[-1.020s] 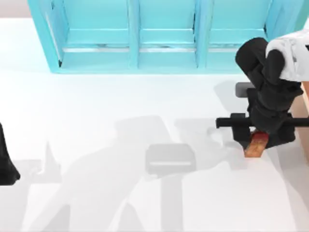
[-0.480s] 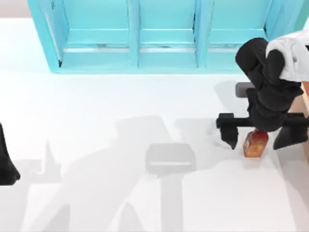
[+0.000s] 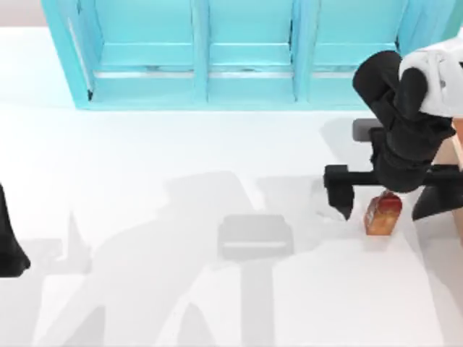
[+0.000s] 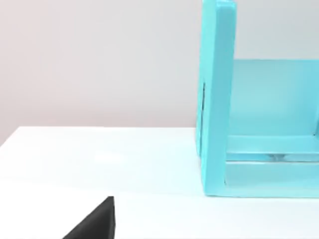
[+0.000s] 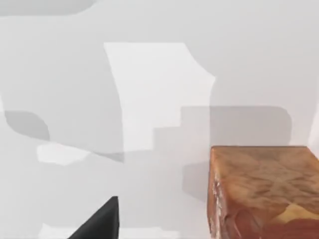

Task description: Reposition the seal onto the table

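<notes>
Now: seal (image 3: 383,213) stands upright on white desk (image 3: 145,181) at 4 o'clock, just left of wooden box (image 3: 457,155), below turquoise shelf unit (image 3: 217,58). Right gripper (image 3: 391,196) above it, jaws spread wide, clear of figure. Advice: lift straight up, avoid clipping red top. Left arm parked at 9 o'clock edge; jaw state unclear.

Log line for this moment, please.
seal: on table | right gripper: open, above seal | left arm: parked, left edge
</notes>
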You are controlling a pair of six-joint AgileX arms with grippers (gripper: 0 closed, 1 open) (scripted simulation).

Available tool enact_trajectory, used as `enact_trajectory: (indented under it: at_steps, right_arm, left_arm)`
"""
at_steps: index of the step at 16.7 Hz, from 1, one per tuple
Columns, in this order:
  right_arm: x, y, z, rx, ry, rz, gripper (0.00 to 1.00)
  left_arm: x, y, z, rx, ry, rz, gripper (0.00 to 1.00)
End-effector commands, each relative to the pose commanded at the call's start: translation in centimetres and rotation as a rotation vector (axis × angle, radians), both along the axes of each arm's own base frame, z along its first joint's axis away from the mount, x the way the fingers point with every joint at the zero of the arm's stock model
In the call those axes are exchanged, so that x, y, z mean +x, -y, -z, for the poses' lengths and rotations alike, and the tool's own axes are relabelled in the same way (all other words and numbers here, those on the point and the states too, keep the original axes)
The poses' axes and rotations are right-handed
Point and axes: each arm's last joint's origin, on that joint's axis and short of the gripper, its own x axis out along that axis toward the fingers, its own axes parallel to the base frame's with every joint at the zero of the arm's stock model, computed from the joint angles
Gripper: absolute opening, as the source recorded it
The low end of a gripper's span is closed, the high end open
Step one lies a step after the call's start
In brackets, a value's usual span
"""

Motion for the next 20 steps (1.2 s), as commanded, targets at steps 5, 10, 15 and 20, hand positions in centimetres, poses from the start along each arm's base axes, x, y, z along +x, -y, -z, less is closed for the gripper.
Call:
enact_trajectory:
  at_steps: [5, 10, 15, 20]
  right_arm:
    - [0.6, -0.5, -4.0, 0.006, 0.008, -0.014, 1.00]
    - [0.7, -0.6, -7.4, 0.008, 0.000, -0.013, 1.00]
    - [0.2, -0.2, -12.2, 0.004, 0.012, -0.008, 1.00]
    - [-0.2, 0.2, -14.2, -0.004, -0.005, 0.004, 1.00]
  left_arm:
    - [0.0, 0.0, 0.0, 0.000, 0.000, 0.000, 1.00]
    - [0.0, 0.0, 0.0, 0.000, 0.000, 0.000, 1.00]
    - [0.0, 0.0, 0.0, 0.000, 0.000, 0.000, 1.00]
    - [0.0, 0.0, 0.0, 0.000, 0.000, 0.000, 1.00]
